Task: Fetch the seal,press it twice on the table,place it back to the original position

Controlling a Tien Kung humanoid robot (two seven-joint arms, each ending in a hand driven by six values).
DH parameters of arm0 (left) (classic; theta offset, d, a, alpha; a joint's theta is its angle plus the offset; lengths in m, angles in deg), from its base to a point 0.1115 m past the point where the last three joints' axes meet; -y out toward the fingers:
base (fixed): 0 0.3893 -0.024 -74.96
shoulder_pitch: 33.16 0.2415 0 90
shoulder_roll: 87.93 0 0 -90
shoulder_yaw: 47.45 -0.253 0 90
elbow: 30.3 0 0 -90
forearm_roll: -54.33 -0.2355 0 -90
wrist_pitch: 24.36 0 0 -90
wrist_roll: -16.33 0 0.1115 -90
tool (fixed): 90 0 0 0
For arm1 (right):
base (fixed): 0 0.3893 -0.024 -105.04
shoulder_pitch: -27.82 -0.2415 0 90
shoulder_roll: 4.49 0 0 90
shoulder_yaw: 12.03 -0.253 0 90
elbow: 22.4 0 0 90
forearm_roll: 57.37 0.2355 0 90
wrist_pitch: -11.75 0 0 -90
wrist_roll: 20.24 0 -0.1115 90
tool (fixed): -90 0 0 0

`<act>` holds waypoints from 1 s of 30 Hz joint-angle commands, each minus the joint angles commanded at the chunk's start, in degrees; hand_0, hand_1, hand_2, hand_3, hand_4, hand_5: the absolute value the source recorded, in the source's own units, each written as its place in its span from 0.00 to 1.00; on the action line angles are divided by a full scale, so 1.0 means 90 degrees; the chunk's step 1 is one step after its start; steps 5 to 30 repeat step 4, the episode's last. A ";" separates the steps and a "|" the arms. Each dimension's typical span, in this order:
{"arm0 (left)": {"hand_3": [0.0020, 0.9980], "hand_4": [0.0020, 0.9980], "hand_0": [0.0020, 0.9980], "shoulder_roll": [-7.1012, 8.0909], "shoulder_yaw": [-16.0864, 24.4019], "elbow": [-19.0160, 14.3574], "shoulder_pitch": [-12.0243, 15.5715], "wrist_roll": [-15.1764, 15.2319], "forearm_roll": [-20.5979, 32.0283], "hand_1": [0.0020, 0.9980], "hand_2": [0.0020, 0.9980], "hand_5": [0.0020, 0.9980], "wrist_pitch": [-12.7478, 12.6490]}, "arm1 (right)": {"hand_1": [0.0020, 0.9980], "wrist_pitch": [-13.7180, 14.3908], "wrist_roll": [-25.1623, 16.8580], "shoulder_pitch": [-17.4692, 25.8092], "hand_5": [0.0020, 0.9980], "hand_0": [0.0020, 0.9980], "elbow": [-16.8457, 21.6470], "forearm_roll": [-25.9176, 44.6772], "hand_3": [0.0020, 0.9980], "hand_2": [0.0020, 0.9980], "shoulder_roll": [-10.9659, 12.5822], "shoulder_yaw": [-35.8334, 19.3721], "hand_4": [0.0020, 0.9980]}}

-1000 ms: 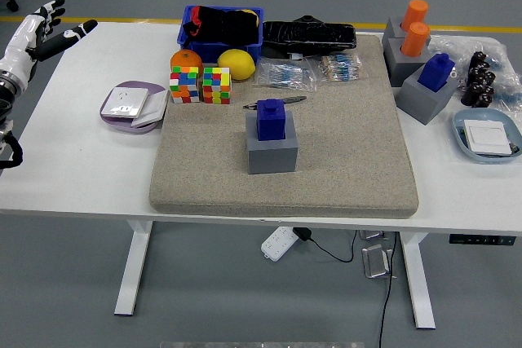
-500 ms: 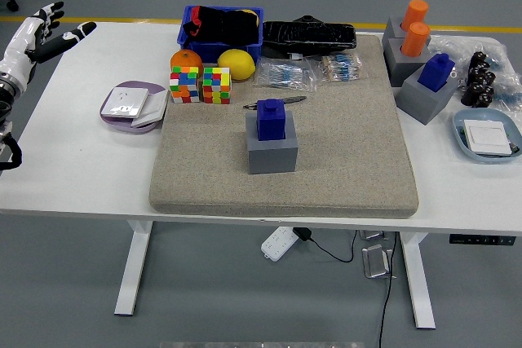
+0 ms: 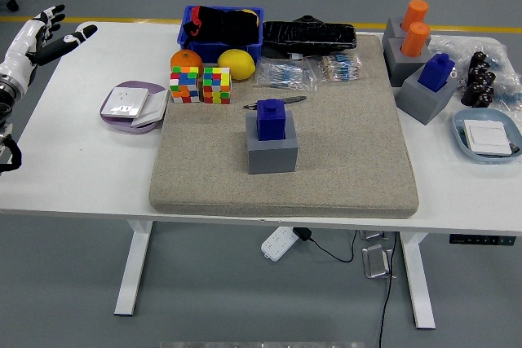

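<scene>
Sitting upright in its grey holder [image 3: 272, 153], blue blocky seal [image 3: 271, 118].

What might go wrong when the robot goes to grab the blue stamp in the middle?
The blue block-shaped seal sits in a grey holder on the beige felt mat. The left hand, open at the table's far left corner, has a long reach and might brush the two colourful puzzle cubes or the purple dish. A thin dark pen lies just behind the seal and may get knocked. The holder could lift along with the seal.
</scene>
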 joint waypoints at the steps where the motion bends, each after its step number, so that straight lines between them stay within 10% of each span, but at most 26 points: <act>1: 1.00 1.00 1.00 0.0003 -0.0003 0.0001 0.0003 -0.0001 0.0001 1.00 1.00 0.63 0.0000 | 0.70 0.0000 0.0000 0.0003 0.48 0.81 -0.0001 -0.0001 0.65 0.68 0.0000 0.0005 0.78; 30: 1.00 1.00 1.00 0.0013 -0.0013 0.0000 0.0008 -0.0001 0.0008 1.00 1.00 0.63 0.0005 | 0.70 0.0002 -0.0005 0.0000 0.48 0.81 -0.0002 0.0005 0.65 0.68 0.0008 0.0021 0.78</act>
